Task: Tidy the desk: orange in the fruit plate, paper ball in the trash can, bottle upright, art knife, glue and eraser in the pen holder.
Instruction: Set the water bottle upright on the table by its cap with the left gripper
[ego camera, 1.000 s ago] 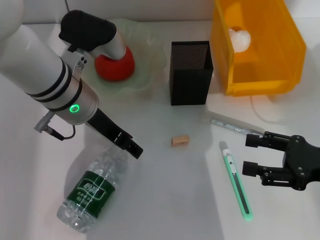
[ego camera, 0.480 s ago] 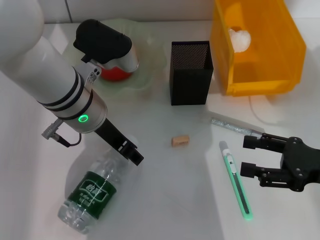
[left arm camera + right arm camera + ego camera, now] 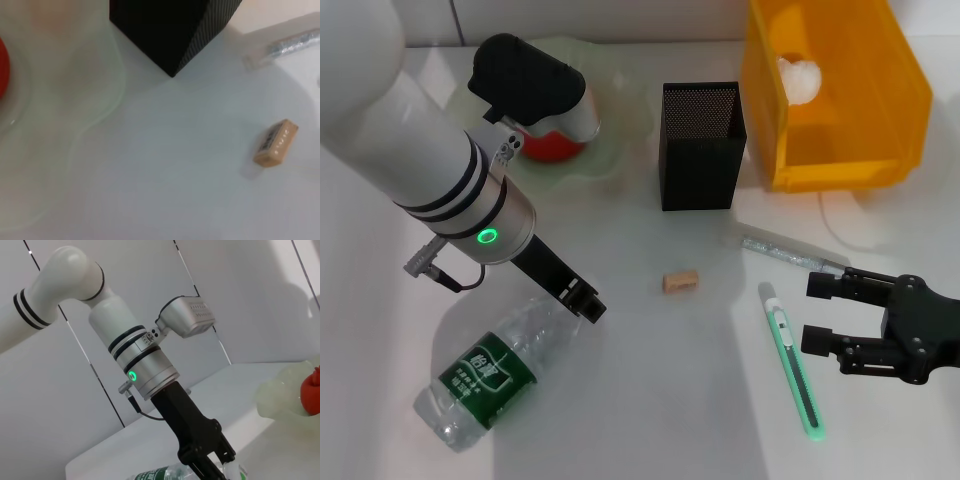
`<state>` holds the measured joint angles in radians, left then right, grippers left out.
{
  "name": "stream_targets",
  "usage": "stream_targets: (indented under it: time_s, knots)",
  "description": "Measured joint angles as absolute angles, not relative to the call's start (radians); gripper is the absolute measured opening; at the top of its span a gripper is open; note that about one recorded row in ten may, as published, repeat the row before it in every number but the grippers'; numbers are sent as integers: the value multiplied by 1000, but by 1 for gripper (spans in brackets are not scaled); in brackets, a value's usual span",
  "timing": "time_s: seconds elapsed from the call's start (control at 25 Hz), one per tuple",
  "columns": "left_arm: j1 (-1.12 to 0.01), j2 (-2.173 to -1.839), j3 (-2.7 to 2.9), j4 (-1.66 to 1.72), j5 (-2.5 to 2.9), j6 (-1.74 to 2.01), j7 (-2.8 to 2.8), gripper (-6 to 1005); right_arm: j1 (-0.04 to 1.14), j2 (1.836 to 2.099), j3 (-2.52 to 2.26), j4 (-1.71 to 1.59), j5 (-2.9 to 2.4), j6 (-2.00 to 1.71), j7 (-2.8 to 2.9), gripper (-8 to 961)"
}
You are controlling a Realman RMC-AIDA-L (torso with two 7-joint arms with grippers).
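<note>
The clear bottle (image 3: 485, 375) with a green label lies on its side at the front left. My left gripper (image 3: 582, 303) is down at its neck and is closing on it; the right wrist view shows the same gripper (image 3: 207, 462) over the bottle (image 3: 160, 474). The orange (image 3: 555, 135) rests in the pale green fruit plate (image 3: 620, 110). A paper ball (image 3: 800, 78) lies in the yellow trash can (image 3: 900, 110). The eraser (image 3: 681, 283), glue (image 3: 790, 250) and green art knife (image 3: 790, 360) lie on the desk near the black pen holder (image 3: 700, 145). My right gripper (image 3: 825, 312) hangs open beside the knife.
The left arm's white forearm (image 3: 440, 170) reaches over the plate's near side. In the left wrist view the pen holder (image 3: 170, 25), eraser (image 3: 276, 142), glue (image 3: 292, 42) and plate rim (image 3: 117, 85) show. A pale cable (image 3: 840, 225) lies in front of the trash can.
The bottle's base has swung to the left about its neck, so it lies more slanted. The left gripper shifted slightly at the neck. The right gripper has hardly moved.
</note>
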<state>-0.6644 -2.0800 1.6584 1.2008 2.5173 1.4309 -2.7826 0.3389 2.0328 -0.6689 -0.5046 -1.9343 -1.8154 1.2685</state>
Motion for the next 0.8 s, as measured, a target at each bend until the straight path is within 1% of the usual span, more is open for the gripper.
stream_targets:
  time_s: [0.12,0.24,0.4,0.72,0.8]
  knots:
    - [-638,-2078,1664,1262,2516,1438,-2772,440,338,2034,-669,-505,-1934,-1815,1269,800]
    - [-579,-2076,1663,1372,2477,1453,-2702,440,338,2035,-669,-505,-1934,-1815,1269,800]
    - [-459,-2073,1604,1512,2358,1452,-2558,441,341,2036,-668,-505,-1931,-1815,1269,800]
    - [-324,-2071,1386,1489,2047,1455,-2303,440,347,2037,-666,-505,-1925,-1813,1269,800]
    - [-324,-2071,1386,1489,2047,1455,-2303,440,350,2038,-665,-505,-1924,-1809,1269,800]
